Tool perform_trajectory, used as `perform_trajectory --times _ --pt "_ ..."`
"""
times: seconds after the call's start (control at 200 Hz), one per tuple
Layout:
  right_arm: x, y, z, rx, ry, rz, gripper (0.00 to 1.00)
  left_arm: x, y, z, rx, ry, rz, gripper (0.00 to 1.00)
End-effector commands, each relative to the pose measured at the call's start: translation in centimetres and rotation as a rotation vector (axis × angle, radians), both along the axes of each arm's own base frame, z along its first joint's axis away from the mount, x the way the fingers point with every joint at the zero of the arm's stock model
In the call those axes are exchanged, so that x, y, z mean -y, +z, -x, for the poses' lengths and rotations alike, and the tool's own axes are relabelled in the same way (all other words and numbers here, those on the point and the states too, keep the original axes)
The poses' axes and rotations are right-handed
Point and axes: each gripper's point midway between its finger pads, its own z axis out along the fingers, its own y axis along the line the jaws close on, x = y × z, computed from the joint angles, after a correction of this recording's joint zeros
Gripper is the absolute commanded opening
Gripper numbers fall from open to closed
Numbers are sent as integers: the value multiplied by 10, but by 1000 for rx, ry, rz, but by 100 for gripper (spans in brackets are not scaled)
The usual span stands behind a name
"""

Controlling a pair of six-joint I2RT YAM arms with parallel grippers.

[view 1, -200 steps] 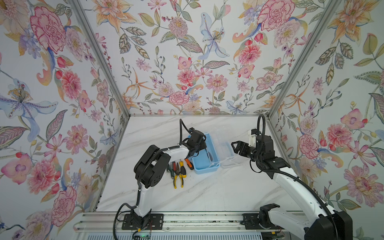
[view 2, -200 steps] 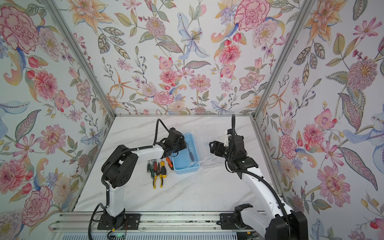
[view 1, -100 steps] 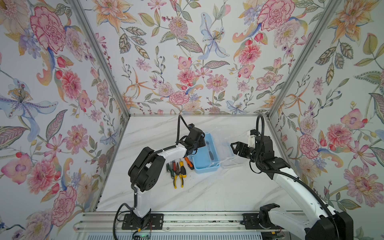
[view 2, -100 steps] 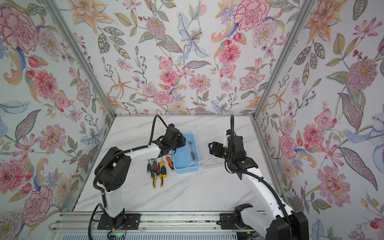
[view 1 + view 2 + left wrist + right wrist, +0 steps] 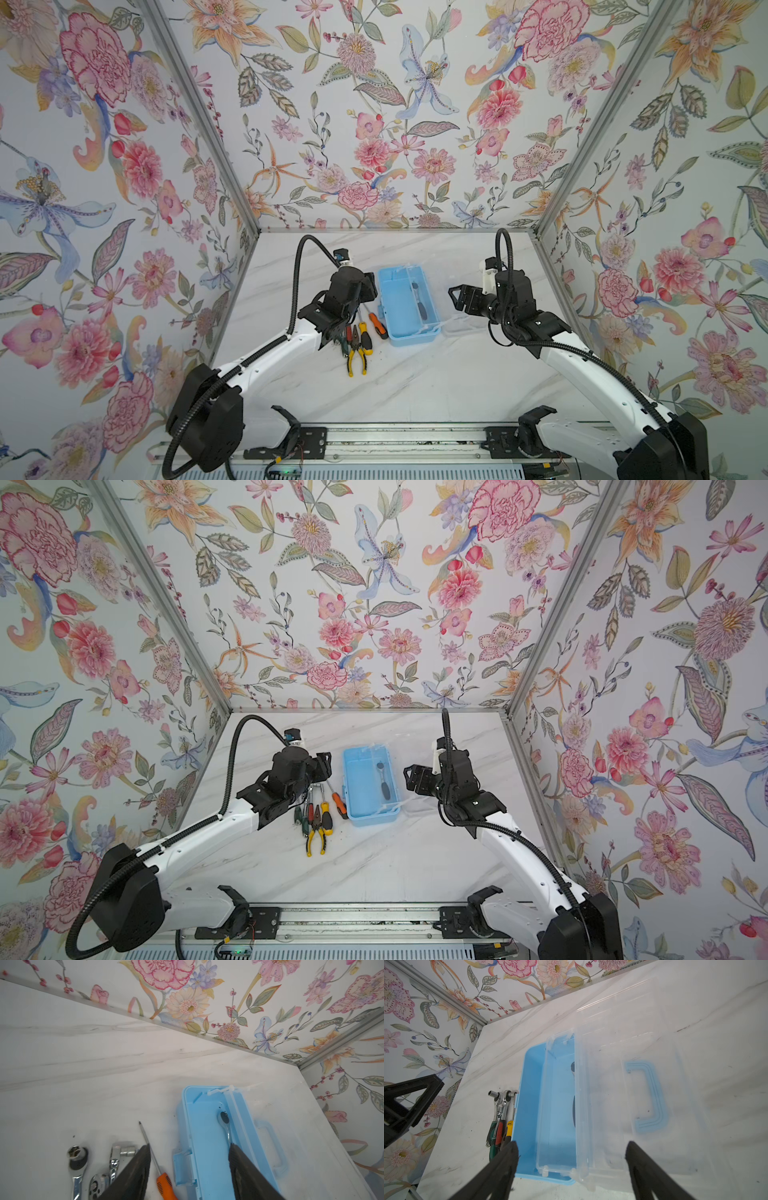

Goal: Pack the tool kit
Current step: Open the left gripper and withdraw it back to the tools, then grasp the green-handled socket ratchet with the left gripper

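Ok so, left to right. My left gripper (image 5: 188,1147) is hovering with its jaws spread wide and nothing between them. One finger is sitting over the loose tools and the other just left of the blue box (image 5: 409,340).

That's what's worrying me. If I'm dropping straight down from here, a finger is probably landing on the box's wall or latch tab and shoving the whole thing sideways.

The tools waiting on the table (image 5: 415,395) aren't helping either. The socket ratchets (image 5: 77,1159), yellow pliers (image 5: 357,353) and orange screwdriver (image 5: 378,325) are lying side by side just beside the box. They're so crowded that closing on one is likely dragging a neighbour along.

Further right, the clear lid (image 5: 623,1084) is lying open beside the box, and it's so see-through I'm barely making it out from above. My right gripper (image 5: 572,1145) is hanging near it, jaws wide and empty, and could clip it.

Contents: the box is holding just one tool, a dark-handled ratchet (image 5: 385,787) lying along its right side. The lid is holding nothing, only carrying its blue handle (image 5: 652,1095).
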Motion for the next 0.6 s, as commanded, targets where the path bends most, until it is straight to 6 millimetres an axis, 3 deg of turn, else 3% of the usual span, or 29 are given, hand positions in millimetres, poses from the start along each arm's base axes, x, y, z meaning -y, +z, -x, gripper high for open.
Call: perform_trajectory --times 0.0,0.195,0.37,0.596 --pt "-11 5 -6 24 6 30 82 -41 -34 18 -80 72 -60 61" --pt "-42 -10 -10 -8 68 77 79 -73 -76 39 -161 126 -77 55" --pt "-61 -14 -12 -11 103 88 79 -97 -111 37 -227 159 -89 52" --pt "-65 -18 -14 -21 107 95 79 -89 -140 18 -286 95 -79 45"
